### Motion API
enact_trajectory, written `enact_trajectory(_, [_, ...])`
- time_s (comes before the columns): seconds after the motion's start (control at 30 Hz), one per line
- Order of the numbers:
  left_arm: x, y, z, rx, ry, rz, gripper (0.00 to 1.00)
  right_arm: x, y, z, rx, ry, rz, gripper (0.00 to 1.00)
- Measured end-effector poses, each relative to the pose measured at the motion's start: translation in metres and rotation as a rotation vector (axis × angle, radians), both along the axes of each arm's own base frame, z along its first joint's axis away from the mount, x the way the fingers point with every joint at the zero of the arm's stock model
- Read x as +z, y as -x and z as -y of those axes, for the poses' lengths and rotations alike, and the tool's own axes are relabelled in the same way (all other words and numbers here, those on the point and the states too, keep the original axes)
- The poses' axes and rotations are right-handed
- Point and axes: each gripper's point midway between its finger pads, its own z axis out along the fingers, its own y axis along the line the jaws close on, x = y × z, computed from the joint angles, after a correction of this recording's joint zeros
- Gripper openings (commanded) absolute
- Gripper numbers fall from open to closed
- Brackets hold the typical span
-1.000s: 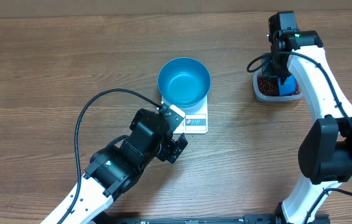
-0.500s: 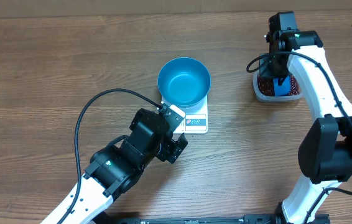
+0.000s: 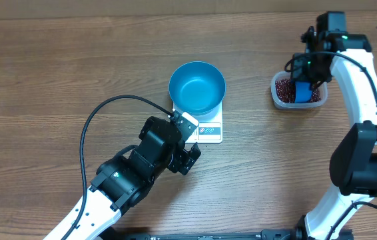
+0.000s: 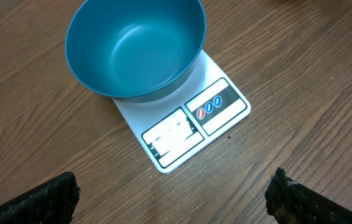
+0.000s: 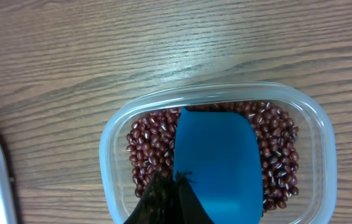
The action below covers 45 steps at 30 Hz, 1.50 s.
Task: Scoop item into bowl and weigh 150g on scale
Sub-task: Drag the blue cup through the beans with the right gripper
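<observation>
Two jobs: right gripper [image 5: 175,186] pinches scoop [image 3: 302,92] in beans [image 3: 283,87], upper right overhead, to load; left gripper [image 4: 171,186] wide, empty, near bowl [image 4: 132,56] centred on scale [image 4: 226,112].

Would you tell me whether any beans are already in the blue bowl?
No, the bowl on the scale shows only a bare, smooth blue inside.

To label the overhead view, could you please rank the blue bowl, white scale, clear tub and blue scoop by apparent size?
1. blue bowl
2. white scale, partly hidden under the bowl, so its rank is unsure
3. clear tub
4. blue scoop
</observation>
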Motion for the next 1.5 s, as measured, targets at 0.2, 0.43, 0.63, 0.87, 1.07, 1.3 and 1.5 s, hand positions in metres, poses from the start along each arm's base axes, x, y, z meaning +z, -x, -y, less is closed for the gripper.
enact_trajectory(0.2, [0.0,0.0,0.0,0.0,0.0,0.0,1.0,0.001,0.001,-0.001,0.001,-0.043,0.0,0.04])
enact_trajectory(0.43, [0.0,0.0,0.0,0.0,0.0,0.0,1.0,0.0,0.003,-0.007,0.013,-0.074,-0.009,0.04])
enact_trajectory(0.63, [0.0,0.0,0.0,0.0,0.0,0.0,1.0,0.0,0.003,-0.012,0.023,-0.106,-0.008,0.04])
enact_trajectory(0.87, [0.0,0.0,0.0,0.0,0.0,0.0,1.0,0.0,0.003,-0.016,0.029,-0.128,-0.01,0.04])
enact_trajectory(1.07, [0.0,0.0,0.0,0.0,0.0,0.0,1.0,0.001,0.003,-0.013,0.017,-0.176,-0.004,0.04])
enact_trajectory(1.3, [0.0,0.0,0.0,0.0,0.0,0.0,1.0,0.002,0.003,0.001,-0.023,-0.262,0.004,0.04])
enact_trajectory(1.5, [0.0,0.0,0.0,0.0,0.0,0.0,1.0,-0.003,0.002,0.006,-0.043,-0.341,-0.001,0.04])
